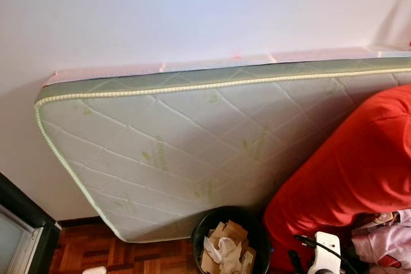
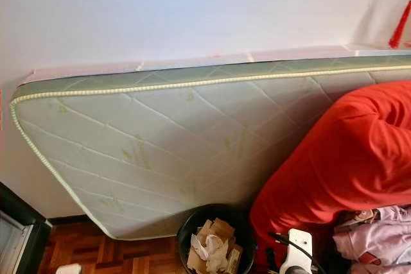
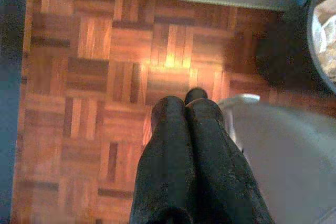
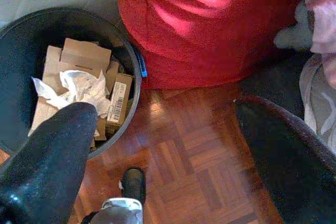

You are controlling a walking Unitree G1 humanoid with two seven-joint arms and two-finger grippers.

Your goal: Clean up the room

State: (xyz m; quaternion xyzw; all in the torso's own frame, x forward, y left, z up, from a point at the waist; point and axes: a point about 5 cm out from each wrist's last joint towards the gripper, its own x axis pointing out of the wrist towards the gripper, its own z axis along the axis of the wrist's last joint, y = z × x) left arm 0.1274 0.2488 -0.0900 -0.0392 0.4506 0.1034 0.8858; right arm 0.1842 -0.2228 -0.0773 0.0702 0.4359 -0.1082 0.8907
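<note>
Black round plastic bin [image 4: 134, 66] stands on the parquet floor [image 3: 105, 103], touching the quilted mattress [image 1: 192, 139] that leans on the white wall [image 1: 192, 4], and it already holds cardboard pieces and crumpled paper [image 4: 79, 87]. Right gripper [image 4: 173, 145] hangs spread apart and empty above the floor just beside the bin. Left gripper [image 3: 186, 109] is clenched on nothing. Beside the big red cushion [image 1: 353, 165], pink clothes [image 1: 385, 239] lie untidy, so I judge the work is only partly done.
</note>
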